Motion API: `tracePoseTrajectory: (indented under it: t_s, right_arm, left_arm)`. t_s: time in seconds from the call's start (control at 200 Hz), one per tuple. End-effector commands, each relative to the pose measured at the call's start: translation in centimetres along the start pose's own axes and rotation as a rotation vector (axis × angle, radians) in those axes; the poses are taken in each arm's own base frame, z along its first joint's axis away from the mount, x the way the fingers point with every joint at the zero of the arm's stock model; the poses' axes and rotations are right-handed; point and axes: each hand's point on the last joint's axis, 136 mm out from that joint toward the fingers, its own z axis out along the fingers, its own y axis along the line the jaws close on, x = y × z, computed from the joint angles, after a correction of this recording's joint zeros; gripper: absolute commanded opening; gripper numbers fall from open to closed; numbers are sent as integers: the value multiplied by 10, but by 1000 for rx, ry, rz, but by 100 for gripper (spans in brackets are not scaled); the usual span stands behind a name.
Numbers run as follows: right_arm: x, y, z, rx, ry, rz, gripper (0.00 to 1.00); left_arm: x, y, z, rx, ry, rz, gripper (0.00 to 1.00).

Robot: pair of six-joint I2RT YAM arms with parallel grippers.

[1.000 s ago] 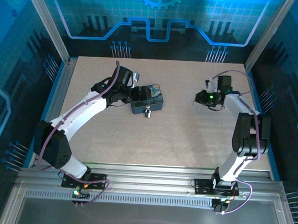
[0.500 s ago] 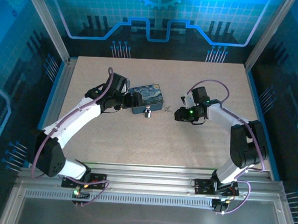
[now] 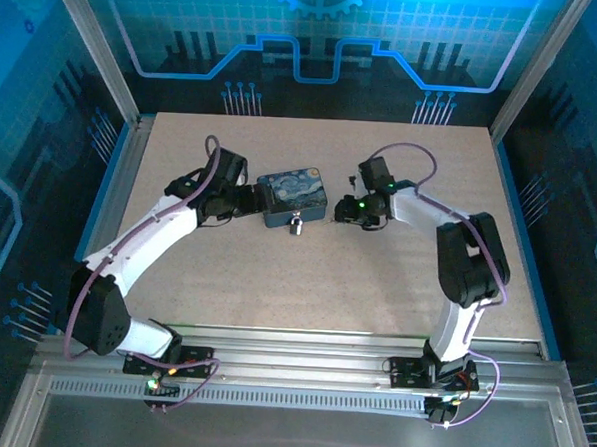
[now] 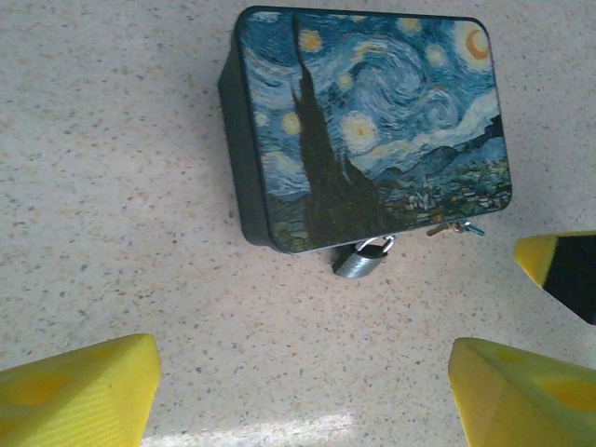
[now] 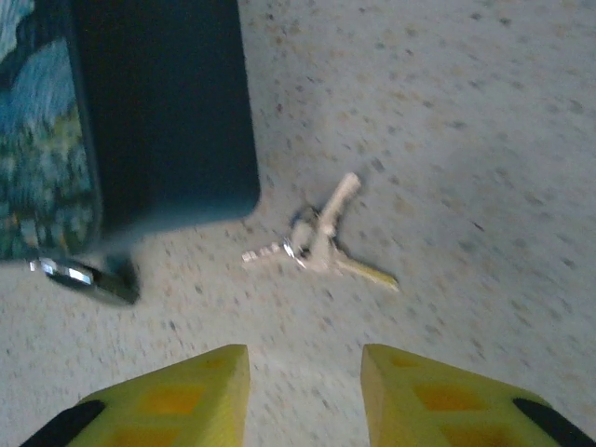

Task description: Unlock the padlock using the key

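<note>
The right gripper (image 5: 305, 372) swings across, jaws part-open over the small silver keys (image 5: 317, 244) beside the starry-night painted tin box (image 4: 372, 121); the left gripper (image 4: 298, 396) waits with jaws wide, so key pickup looks next.

The top view looks down from high at the near side over the whole surface (image 3: 396, 279). Both wrist views sit close, angled down, sharing the box (image 4: 372, 121) and padlock (image 4: 358, 261).

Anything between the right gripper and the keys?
No: in the right wrist view, bare tabletop alone separates the right gripper from the keys.
</note>
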Motion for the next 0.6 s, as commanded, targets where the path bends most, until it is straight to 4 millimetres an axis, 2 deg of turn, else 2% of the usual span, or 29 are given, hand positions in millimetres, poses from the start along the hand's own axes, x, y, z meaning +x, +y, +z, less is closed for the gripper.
tracePoseTrajectory:
  t_s: [0.0, 0.115, 0.325, 0.46, 0.595]
  right_arm:
    - [-12, 1, 12, 47, -15, 54, 33]
    - [-13, 2, 24, 43, 8, 92, 31]
    - [-3, 1, 48, 78, 62, 104, 30]
    - [-3, 1, 55, 100, 72, 108, 28]
    - [3, -2, 58, 134, 103, 113, 21]
  left_arm:
    - [3, 6, -9, -9, -14, -23, 82]
    - [5, 8, -11, -15, -3, -7, 82]
    - [4, 5, -13, 12, -1, 14, 82]
    - [0, 3, -14, 32, 2, 27, 83]
    - [-3, 6, -19, 41, -15, 27, 83]
